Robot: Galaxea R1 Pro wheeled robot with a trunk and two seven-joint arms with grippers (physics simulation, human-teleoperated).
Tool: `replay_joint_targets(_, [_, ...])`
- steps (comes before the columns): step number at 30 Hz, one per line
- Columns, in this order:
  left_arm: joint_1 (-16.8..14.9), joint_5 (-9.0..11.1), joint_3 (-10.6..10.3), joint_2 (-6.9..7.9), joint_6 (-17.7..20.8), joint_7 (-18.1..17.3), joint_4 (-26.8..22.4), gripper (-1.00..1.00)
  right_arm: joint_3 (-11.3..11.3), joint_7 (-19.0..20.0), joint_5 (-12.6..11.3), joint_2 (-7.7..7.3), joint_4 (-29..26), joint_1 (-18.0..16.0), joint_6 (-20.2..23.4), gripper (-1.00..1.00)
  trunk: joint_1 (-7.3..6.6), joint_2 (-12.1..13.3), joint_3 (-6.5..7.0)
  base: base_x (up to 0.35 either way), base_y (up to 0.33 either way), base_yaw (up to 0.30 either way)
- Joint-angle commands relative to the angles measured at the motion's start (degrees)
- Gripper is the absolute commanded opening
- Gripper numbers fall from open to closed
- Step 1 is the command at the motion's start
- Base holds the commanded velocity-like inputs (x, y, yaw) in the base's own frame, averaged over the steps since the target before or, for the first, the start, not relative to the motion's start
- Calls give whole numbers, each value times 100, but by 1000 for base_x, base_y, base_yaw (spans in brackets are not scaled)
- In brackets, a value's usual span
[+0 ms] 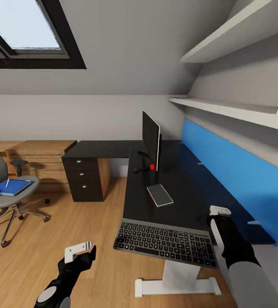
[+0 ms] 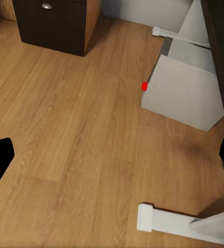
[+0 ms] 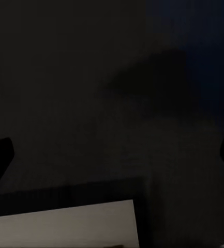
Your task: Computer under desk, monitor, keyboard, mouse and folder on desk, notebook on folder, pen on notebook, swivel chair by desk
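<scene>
Keyboard (image 1: 164,243) overhangs the desk's (image 1: 177,201) near edge, far from the monitor (image 1: 151,140). Right gripper (image 1: 219,212) hovers just beside it, left gripper (image 1: 80,250) low; both spread wide, empty. Advise sliding it inward squarely.
</scene>
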Motion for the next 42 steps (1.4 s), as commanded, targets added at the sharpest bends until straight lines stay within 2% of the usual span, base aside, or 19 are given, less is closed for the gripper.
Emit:
replay_joint_targets(1, [-1,61,-7,1,18,49,-9,100,0,0,20,0,-7,-4,33,100,-22,38,14,0,0,0])
replay_joint_targets(23, [-1,61,0,10,18,48,-5,100,-4,10,5,9,-19,-1,46,100,-22,38,14,-1,0,0])
replay_joint_targets(42, [-1,61,9,10,21,48,-9,100,-30,77,-35,11,-13,1,22,100,-22,38,14,-308,-3,0])
